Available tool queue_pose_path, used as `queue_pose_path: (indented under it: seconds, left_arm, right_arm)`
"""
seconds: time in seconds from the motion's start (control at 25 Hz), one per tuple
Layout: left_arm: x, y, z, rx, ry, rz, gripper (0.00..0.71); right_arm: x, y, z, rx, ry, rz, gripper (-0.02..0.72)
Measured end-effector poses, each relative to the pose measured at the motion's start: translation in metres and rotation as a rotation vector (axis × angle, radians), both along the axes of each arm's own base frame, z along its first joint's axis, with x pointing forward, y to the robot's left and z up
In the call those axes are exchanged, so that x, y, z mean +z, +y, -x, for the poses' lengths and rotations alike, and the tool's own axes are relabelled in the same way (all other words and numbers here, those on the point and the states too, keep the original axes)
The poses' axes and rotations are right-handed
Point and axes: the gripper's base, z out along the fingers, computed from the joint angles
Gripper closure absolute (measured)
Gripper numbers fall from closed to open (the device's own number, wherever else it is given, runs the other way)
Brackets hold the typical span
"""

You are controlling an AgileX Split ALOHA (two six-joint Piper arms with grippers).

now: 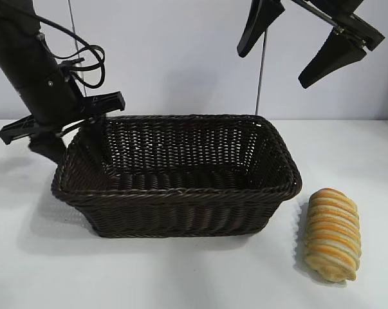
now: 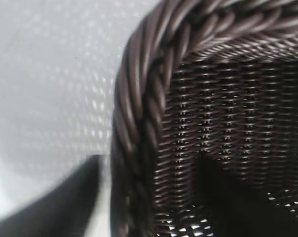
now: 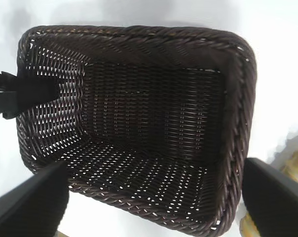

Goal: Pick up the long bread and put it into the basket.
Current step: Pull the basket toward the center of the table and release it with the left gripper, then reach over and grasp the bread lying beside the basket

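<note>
while my wide-open right gripper (image 1: 303,48) hangs high, long bread (image 1: 332,234) lies below it, lengthwise front-to-back, beside basket (image 1: 181,193); left gripper (image 1: 71,138) farther, straddling the rim.

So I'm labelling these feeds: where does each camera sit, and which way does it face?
Exterior: on the rig's own side, facing out toward both arms, basket and bread; left end effector at the basket's end, right end effector raised.
Left wrist: close on that end's rim; fingers straddle it.
Right wrist: above, looking into the basket; fingers show.
All share the basket.

Plain pale wall (image 1: 181,58) behind a white table (image 1: 181,277), evenly lit.
</note>
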Motion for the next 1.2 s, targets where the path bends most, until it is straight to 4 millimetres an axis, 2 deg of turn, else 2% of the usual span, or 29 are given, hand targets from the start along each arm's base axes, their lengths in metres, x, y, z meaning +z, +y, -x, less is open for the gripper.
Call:
queue_pose_path:
  seconds: [0.16,0.28,0.4,0.56,0.68,0.88,0.96,1.04,1.2]
  left_arm:
    - [0.033,0.015,-0.002,0.001,-0.057,-0.052,0.018]
    - [0.051,0.043,-0.012,0.047,-0.079,-0.100,0.016]
    - [0.068,0.088,-0.021,0.126,-0.087,-0.161,0.016]
    - [0.084,0.151,-0.021,0.235,-0.060,-0.240,0.016]
    - [0.094,0.197,-0.015,0.307,-0.039,-0.297,0.016]
    - [0.110,0.251,0.006,0.425,-0.037,-0.331,0.016]
    - [0.125,0.265,0.019,0.468,-0.069,-0.311,0.016]
    - [0.144,0.269,0.033,0.483,-0.120,-0.276,0.016]
    - [0.192,0.258,0.066,0.465,-0.270,-0.207,0.016]
  right_arm:
    - [0.000,0.000,0.000,0.000,0.001,0.000,0.030]
    - [0.000,0.000,0.000,0.001,0.002,0.000,0.030]
    - [0.000,0.000,0.001,0.002,0.005,0.001,0.030]
    - [0.000,0.000,0.001,0.003,0.006,0.001,0.030]
    - [0.000,0.000,0.001,0.003,0.006,0.001,0.031]
    - [0.000,0.000,0.001,0.003,0.006,0.001,0.031]
    - [0.000,0.000,0.001,0.003,0.006,0.001,0.031]
    - [0.000,0.000,0.001,0.003,0.006,0.001,0.031]
    - [0.000,0.000,0.001,0.007,0.004,0.002,0.031]
